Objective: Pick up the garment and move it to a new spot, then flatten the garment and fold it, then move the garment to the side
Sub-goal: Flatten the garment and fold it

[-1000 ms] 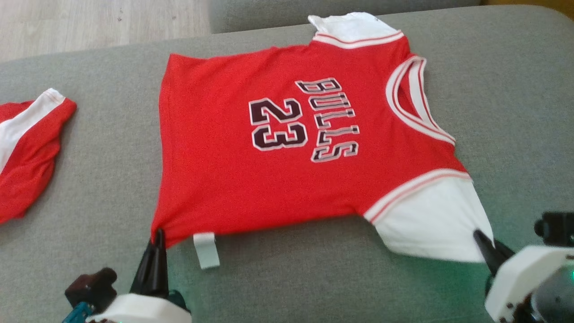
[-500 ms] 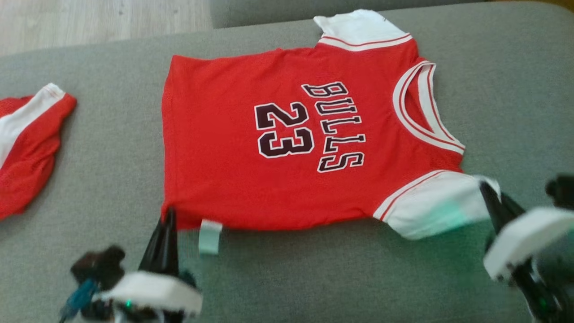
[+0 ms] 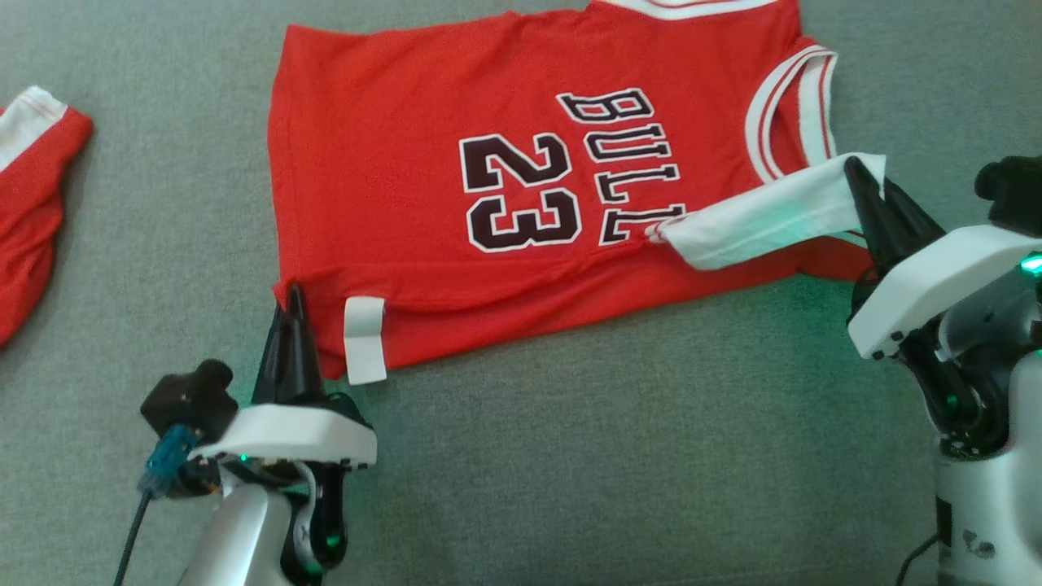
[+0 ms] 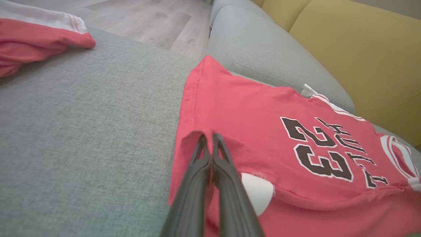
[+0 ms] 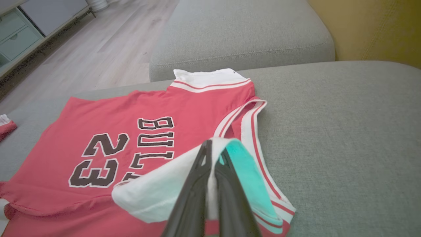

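Spread on the grey woven sofa cushion (image 3: 570,456): garment (image 3: 391,163) of smooth red knit, boxy in shape, with black 23 edged in white and striped rib at the neck; soft white sleeve (image 3: 757,224) now lifted and drawn over the red body, hiding the last letter of the print, where half a second ago it was held stretched out beyond the garment's near edge; near hem rolled inward, white rectangular label (image 3: 364,338) at it; left gripper (image 3: 291,295) at the garment's hem corner, fingers clenched on red cloth; right gripper (image 3: 859,172) by the garment's neck, tilted inward, fingers pinched on the sleeve edge; second red-and-white cloth (image 3: 32,203) well apart, beyond the garment's hem.
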Robot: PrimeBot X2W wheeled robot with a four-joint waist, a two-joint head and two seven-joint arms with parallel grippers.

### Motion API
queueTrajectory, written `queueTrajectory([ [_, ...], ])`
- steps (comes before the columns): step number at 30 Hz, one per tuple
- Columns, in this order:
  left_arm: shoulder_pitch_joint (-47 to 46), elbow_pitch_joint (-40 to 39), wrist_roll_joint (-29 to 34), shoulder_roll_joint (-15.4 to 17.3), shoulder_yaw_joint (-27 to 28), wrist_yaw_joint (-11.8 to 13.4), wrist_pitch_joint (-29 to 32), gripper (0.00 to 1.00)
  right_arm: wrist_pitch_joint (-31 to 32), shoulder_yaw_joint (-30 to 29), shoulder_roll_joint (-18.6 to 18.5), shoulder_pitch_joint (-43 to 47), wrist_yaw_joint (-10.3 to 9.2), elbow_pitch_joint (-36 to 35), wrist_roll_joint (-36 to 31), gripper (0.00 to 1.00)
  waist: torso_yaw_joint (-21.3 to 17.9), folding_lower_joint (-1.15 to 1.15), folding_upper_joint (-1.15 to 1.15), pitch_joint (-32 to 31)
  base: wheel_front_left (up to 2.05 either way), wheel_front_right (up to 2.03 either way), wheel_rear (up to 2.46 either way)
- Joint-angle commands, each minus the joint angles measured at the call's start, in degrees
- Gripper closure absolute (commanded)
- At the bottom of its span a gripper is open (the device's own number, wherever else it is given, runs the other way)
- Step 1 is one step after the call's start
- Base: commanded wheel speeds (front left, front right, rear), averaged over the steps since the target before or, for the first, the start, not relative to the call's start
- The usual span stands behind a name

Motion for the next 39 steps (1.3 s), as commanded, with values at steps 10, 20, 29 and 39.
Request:
queueTrajectory([
  [10,-5.2,4.24,-0.86,-0.43,0.99,-2.62,-3.23,0.0,-10.1,0.93,-0.06,-5.05,0.4,1.94,1.68,0.0,0.93,-0.02,0.0,0.48,0.0,0.0,0.0],
  [20,-0.65,5.06,0.08,1.32,0.85,-1.8,-4.35,0.0,-18.83,-0.46,0.39,-2.38,0.4,4.09,3.39,0.0,1.0,-0.02,0.0,-3.46,0.0,0.0,0.0],
  [29,1.48,5.82,1.23,1.55,-2.03,-1.58,-2.37,0.0,-17.69,-3.86,1.08,3.62,0.4,4.1,2.44,0.0,0.77,-0.02,0.0,-4.36,0.0,0.0,0.0],
  [39,-3.46,13.64,1.91,1.65,-1.3,-0.26,-3.68,0.0,-17.51,-3.69,2.13,5.42,0.4,5.48,2.74,0.0,-0.8,-0.02,0.0,-2.14,0.0,0.0,0.0],
])
